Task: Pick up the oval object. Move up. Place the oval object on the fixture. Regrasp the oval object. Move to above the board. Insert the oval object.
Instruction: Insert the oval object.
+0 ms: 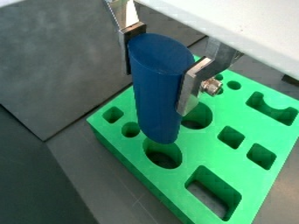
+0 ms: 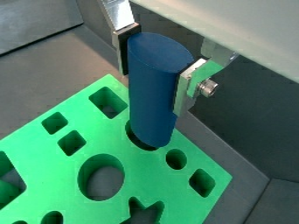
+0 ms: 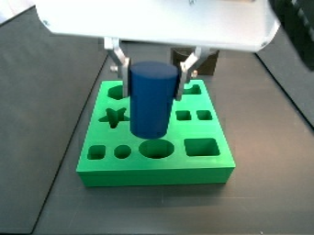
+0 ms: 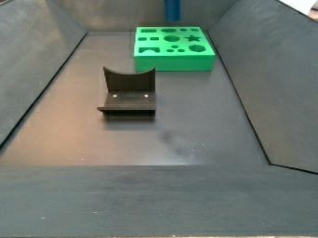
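Dark grey flooring surrounds the bright green slotted board (image 3: 157, 138); the gripper (image 1: 163, 63) pinches the matte blue oval peg (image 1: 156, 87) upright above it, so lowering should be straight, oval aligned to hole.

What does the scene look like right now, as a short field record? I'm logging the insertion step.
end effector: above the green board, shut on the blue peg
blue peg: upright, lower end in the air above the board; not yet seated
green board: flat on the floor, many shaped holes
fixture: black curved stand on the floor, apart from the board
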Controlling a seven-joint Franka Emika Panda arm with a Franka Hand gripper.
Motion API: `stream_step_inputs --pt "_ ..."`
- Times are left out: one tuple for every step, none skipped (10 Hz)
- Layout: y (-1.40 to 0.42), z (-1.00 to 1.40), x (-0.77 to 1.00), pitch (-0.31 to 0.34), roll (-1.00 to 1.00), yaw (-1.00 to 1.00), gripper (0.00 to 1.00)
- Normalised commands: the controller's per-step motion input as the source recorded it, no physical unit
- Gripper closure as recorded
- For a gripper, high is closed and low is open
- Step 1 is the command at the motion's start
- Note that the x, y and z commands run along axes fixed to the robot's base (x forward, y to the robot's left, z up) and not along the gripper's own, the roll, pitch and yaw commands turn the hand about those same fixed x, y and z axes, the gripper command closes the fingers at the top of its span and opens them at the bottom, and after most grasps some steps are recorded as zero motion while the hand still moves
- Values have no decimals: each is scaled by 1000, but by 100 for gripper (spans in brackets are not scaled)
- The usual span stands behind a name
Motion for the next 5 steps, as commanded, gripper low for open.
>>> stream_step_inputs --pt "-57 -326 106 -81 0 117 100" --pt "-51 -326 129 -73 0 103 100" --pt "-46 -309 111 -73 0 94 100" --pt "-11 -323 160 -41 6 100 100" --pt "0 -329 126 -46 16 97 100"
